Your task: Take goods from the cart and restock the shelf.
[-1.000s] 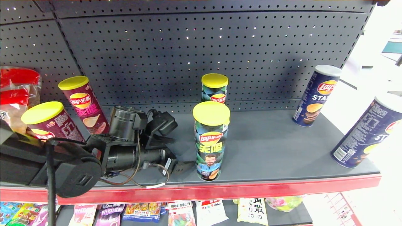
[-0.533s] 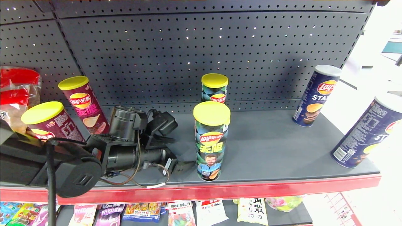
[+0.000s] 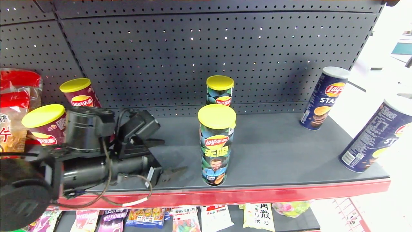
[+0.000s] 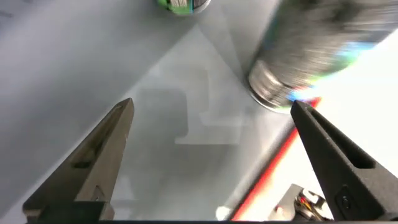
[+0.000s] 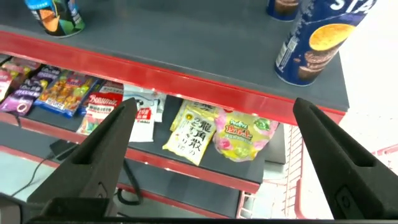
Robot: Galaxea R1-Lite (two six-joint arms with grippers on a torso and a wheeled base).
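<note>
While its fingers stand spread wide with nothing between them, the left gripper point(image 3: 173, 155) lies low over the dark grey shelf board with a red front lip point(image 3: 283, 151). Its tips point toward the green-and-black patterned chip can with a yellow lid point(image 3: 215, 151), which stands upright near the lip, close to the tips but apart from them. In the left wrist view a smeared round can base point(image 4: 289, 74) sits just past one fingertip, probably that same can. Directly behind it, against the perforated dark metal back panel point(image 3: 193, 48), stands a second can of the same print point(image 3: 220, 91), its lower half hidden by the front one. On the robot's left, the arm's wrist covers the lower part of a rear maroon chip can with a yellow lid point(image 3: 79, 93). A front maroon can point(image 3: 48, 124) stands just beside the arm, next to a red-and-clear plastic bag point(image 3: 16, 93). Well apart to the right are two navy blue chip cans with pale lids, one toward the back point(image 3: 325, 98) and one at the board's front corner point(image 3: 376, 135). The right gripper point(image 5: 214, 102), likewise wide open and empty, hangs out in front of the shelving, facing flat snack packets point(image 5: 193, 134) lying on the lower shelf point(image 5: 255, 155).
</note>
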